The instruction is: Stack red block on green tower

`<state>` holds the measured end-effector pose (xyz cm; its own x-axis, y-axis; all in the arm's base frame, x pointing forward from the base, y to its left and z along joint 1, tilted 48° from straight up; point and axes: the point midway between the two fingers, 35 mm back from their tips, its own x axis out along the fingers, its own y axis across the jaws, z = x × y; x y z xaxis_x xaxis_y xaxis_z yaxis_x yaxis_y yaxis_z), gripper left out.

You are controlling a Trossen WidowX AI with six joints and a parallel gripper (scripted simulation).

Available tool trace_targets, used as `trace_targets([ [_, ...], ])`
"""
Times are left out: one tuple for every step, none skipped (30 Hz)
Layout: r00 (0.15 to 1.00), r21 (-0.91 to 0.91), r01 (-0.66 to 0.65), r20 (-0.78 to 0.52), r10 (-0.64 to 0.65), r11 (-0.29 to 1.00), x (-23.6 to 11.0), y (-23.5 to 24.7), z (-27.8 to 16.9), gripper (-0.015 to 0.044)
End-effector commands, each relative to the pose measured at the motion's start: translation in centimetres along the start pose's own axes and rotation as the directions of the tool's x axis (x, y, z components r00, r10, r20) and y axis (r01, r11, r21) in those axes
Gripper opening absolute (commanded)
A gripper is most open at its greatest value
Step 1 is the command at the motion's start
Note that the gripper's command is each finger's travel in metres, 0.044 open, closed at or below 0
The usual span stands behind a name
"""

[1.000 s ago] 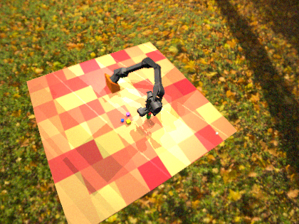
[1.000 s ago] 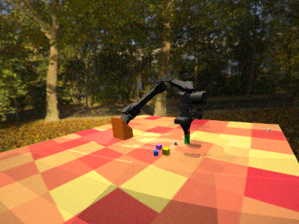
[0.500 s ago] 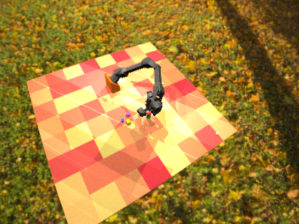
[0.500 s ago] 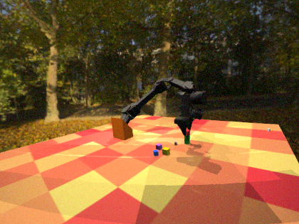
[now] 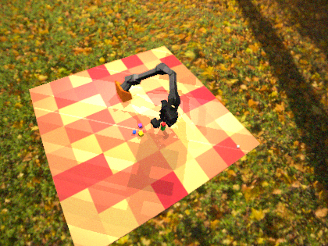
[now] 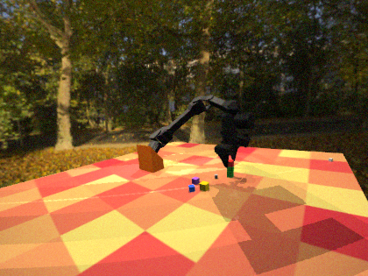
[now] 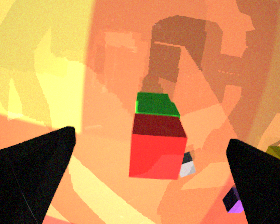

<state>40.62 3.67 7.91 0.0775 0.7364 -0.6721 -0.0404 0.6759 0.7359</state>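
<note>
A chequered mat (image 6: 131,244) of red, orange and yellow squares lay on leaf-strewn grass, with trees behind. Nearest on the mat sat three small cubes close together: blue (image 6: 191,187), yellow (image 6: 204,186) and purple (image 6: 195,180). Just beyond them stood the green tower (image 6: 230,172) with the red block (image 6: 230,162) resting on top. In the wrist view the block (image 7: 156,150) sat square over the tower (image 7: 156,105), with the fingers spread wide to either side and touching neither; the gripper (image 6: 228,152) hung directly above, holding nothing. A tiny grey speck (image 6: 215,176) lay near the tower's foot, too small to identify. Farther back rose the arm (image 6: 193,109) and its orange base (image 6: 149,159).

The block looked rigid, light and smooth-faced, likely to slide if nudged. If a regrip were needed, its two opposite side faces would be the place to pinch, squarely and gently, since the narrow tower would probably topple under any sideways push.
</note>
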Motion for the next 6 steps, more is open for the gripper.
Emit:
trace_targets([
  [1.000, -0.001, 0.000, 0.000, 0.000, 1.000, 0.03, -0.01, 0.01, 0.0440],
  [1.000, -0.001, 0.000, 0.000, 0.000, 1.000, 0.03, -0.01, 0.01, 0.0440],
  [1.000, -0.001, 0.000, 0.000, 0.000, 1.000, 0.03, -0.01, 0.01, 0.0440],
  [1.000, -0.001, 0.000, 0.000, 0.000, 1.000, 0.03, -0.01, 0.01, 0.0440],
  [1.000, -0.001, 0.000, 0.000, 0.000, 1.000, 0.03, -0.01, 0.01, 0.0440],
  [1.000, -0.001, 0.000, 0.000, 0.000, 1.000, 0.03, -0.01, 0.01, 0.0440],
])
